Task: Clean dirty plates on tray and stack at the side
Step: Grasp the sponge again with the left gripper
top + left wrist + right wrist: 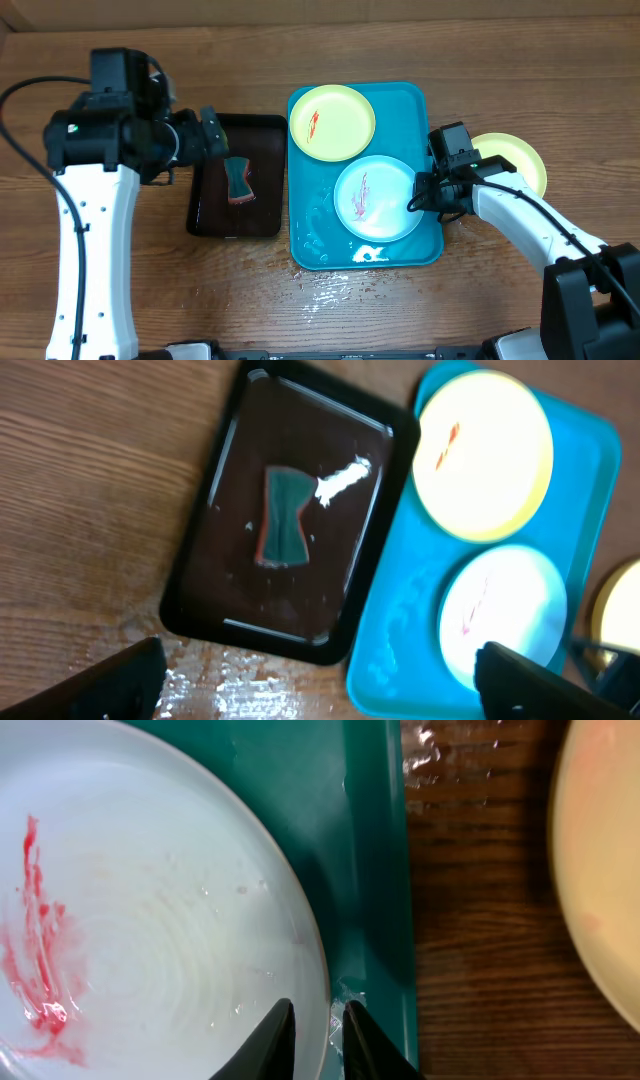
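Wet patch: water drops are lying on the wood between the near edge and the tray.
Tray: one turquoise tray is sitting at the middle of the tabletop, its long axis running from the near edge toward the far edge.
Plates, count: three are showing, two on the tray and one off it.
Near plate: the light blue plate is lying flat on the near half of the tray, its red smear running near to far.
Right claw: the right gripper is straddling the right rim of the light blue plate, jaws narrow.
Side plate: the side yellow-green plate is lying on the wood toward the right edge, near the tray, partly under the right arm.
Far plate: the far yellow-green plate is lying on the tray's far half, carrying an orange-red streak.
Black tray: one black tray is lying just beside the tray on its left, long axis also near to far.
Sponge: one green sponge is lying inside the black tray, pointing near to far.
Left claw: the left gripper is hovering over the black tray's far part, jaws wide, holding nothing.
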Robot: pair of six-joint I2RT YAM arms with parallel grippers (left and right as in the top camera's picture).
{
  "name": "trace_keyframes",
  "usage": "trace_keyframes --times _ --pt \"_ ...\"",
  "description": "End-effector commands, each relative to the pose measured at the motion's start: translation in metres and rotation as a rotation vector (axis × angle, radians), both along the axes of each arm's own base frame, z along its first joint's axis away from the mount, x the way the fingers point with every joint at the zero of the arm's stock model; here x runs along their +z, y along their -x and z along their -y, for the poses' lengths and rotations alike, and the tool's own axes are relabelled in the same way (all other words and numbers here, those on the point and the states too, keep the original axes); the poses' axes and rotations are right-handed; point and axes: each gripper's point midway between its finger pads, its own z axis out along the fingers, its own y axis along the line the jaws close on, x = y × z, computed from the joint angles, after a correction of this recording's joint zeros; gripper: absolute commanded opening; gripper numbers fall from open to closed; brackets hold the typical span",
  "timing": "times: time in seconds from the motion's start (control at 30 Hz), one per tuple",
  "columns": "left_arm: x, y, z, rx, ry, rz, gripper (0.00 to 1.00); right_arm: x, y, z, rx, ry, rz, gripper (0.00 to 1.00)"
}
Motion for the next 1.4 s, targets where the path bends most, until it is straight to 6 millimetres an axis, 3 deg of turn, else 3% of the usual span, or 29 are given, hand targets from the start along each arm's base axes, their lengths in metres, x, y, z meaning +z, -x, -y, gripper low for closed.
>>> trace_keyframes --times 0.0,0.17,0.3,0.43,0.47,0.5,0.53,0.7,0.8,0.83,1.0,1.1,1.23,1.37 --pt "-0.023 -0.003 0.007 -0.068 -0.06 -0.072 0.92 0.018 -0.011 -0.003 -0.012 -0.017 0.035 0.19" --pt "-0.071 -0.005 0.01 -0.093 -0.13 -0.206 0.76 0.051 -0.01 -0.002 -0.009 -0.019 0.058 0.21" --pt "-0.118 -0.011 0.01 -0.097 -0.134 -0.306 0.73 0.075 -0.003 0.0 -0.01 -0.029 0.089 0.22" --pt "-0.159 -0.018 0.01 -0.103 -0.136 -0.386 0.71 0.083 0.009 0.0 -0.009 -0.043 0.072 0.22" --pt "-0.17 -0.021 0.01 -0.105 -0.136 -0.404 0.66 0.083 0.012 -0.002 -0.005 -0.055 0.058 0.22" --pt "-0.187 -0.023 0.011 -0.108 -0.135 -0.439 0.53 0.081 0.018 -0.005 0.003 -0.074 0.03 0.22" --pt "-0.196 -0.023 0.012 -0.111 -0.134 -0.461 0.45 0.08 0.021 -0.005 0.004 -0.074 0.02 0.22" --pt "-0.238 -0.016 0.013 -0.12 -0.138 -0.573 0.25 0.077 0.026 -0.004 0.0 -0.069 -0.002 0.22" --pt "-0.256 -0.012 0.013 -0.118 -0.137 -0.617 0.04 0.076 0.027 -0.003 0.0 -0.067 -0.006 0.22" --pt "-0.26 -0.01 0.012 -0.11 -0.138 -0.632 0.04 0.076 0.027 -0.003 0.001 -0.067 -0.006 0.22" --pt "-0.257 -0.012 0.014 -0.104 -0.129 -0.622 0.04 0.075 0.024 0.003 -0.014 -0.032 0.007 0.22" --pt "-0.238 -0.018 0.014 -0.1 -0.128 -0.566 0.04 0.075 0.019 0.021 -0.148 0.042 0.031 0.22" --pt "-0.202 -0.028 0.015 -0.099 -0.127 -0.452 0.04 0.076 0.016 0.022 -0.176 0.038 0.042 0.22" --pt "-0.181 -0.032 0.015 -0.115 -0.133 -0.387 0.38 0.076 0.016 0.022 -0.176 0.038 0.043 0.22"
